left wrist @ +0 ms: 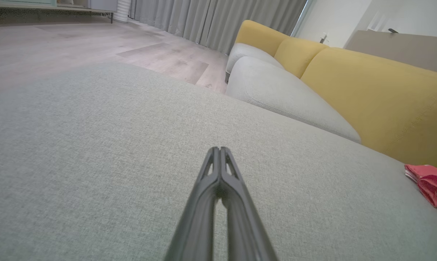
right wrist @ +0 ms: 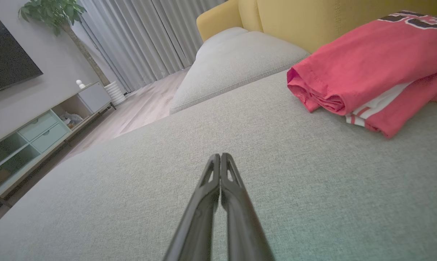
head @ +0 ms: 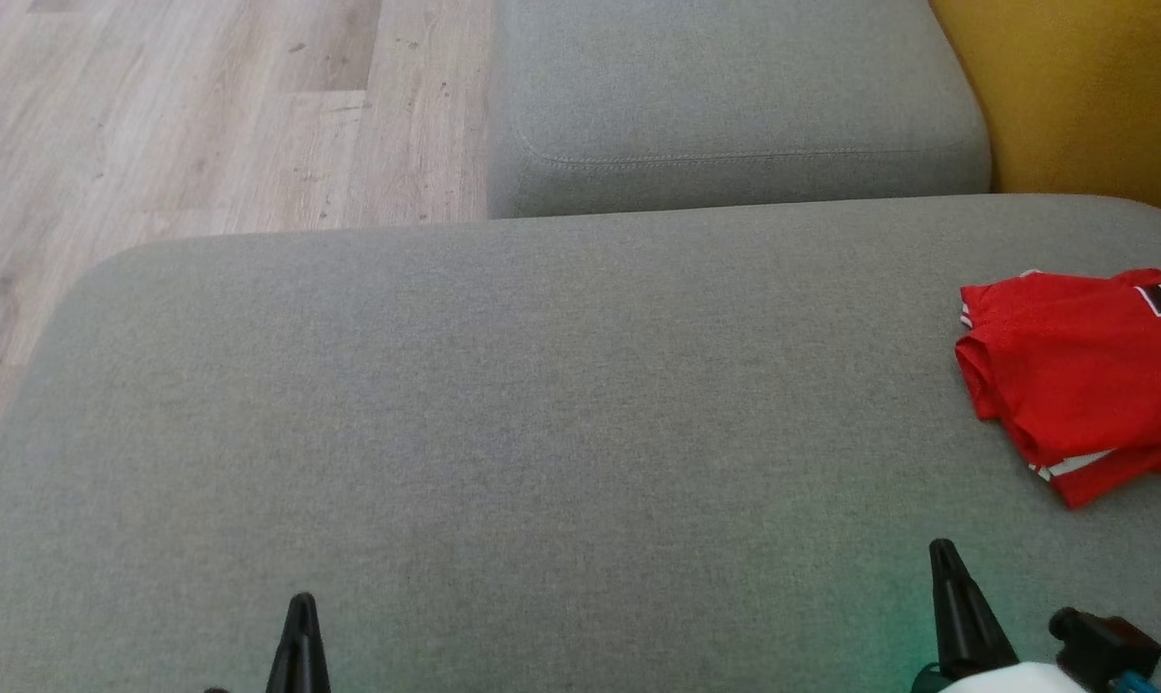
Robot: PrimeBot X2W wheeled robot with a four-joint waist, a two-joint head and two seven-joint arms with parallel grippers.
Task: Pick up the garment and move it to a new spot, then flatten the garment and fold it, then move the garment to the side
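Left gripper (left wrist: 219, 149) and right gripper (right wrist: 220, 155) are closed, empty; garment (head: 1071, 371) lies seemingly folded far right.

The grey cushion (head: 503, 404) gives open room across the middle and left of the head view. On it, the folded red garment (head: 1071, 375) blocks the right edge, up-frame of the right pincer (head: 943, 553) and apart from it. A second cushion (head: 735, 96) and the yellow backrest (head: 1081, 87) close off the top and upper right. Floor (head: 157, 125) lies at upper left.
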